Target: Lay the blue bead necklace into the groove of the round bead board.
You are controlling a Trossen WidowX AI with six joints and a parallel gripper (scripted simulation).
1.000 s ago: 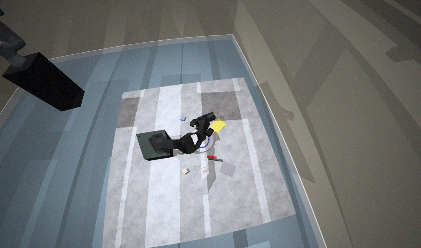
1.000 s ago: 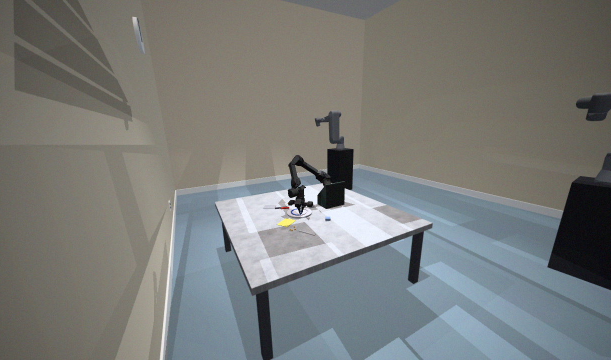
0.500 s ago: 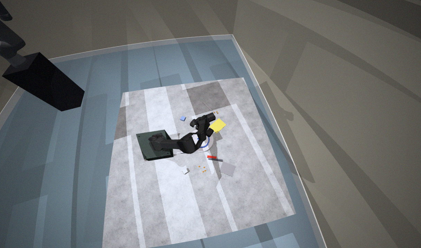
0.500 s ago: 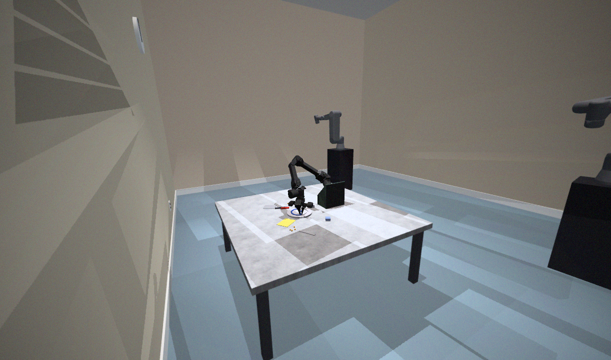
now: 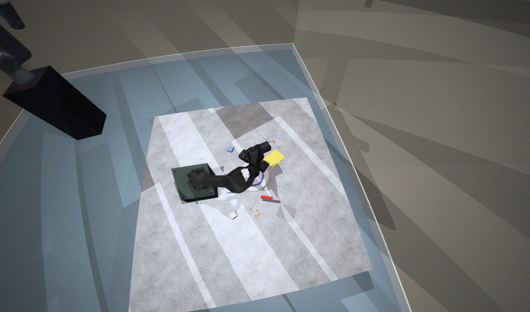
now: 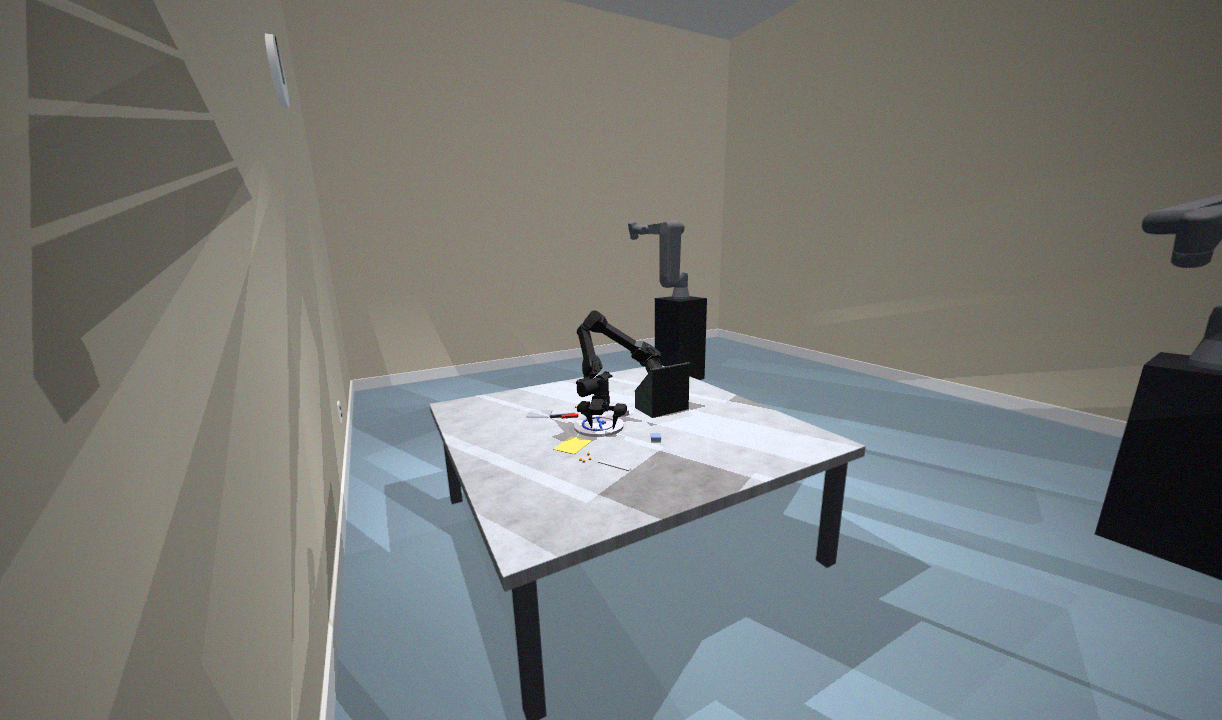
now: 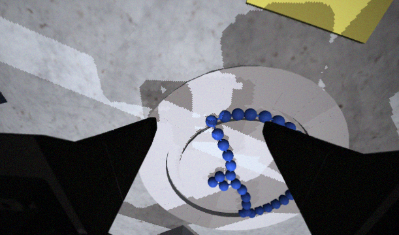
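Note:
The blue bead necklace (image 7: 250, 114) (image 5: 262, 179) lies on the round white board (image 7: 310, 94) (image 6: 599, 433). In the wrist view its upper run curves along the groove's upper right, and its lower right run follows the groove's arc. Between them a strand cuts across the middle, with a small bunched loop of beads inside the ring. The left part of the groove is bare. My gripper (image 7: 209, 125) (image 6: 602, 424) is open low over the board, its fingers wide apart with nothing gripped. The right finger hides the necklace's right side. Whether the beads sit down in the groove is unclear.
A yellow slab (image 5: 274, 157) (image 6: 572, 445) (image 7: 366, 29) lies close beside the board. A blue block (image 5: 230, 148) (image 6: 655, 437), a red-handled tool (image 5: 266, 197), a whitish cube (image 5: 232, 215), a thin rod (image 5: 261, 133) and several small orange balls lie around. My arm's dark base (image 5: 177, 180) stands beyond the board.

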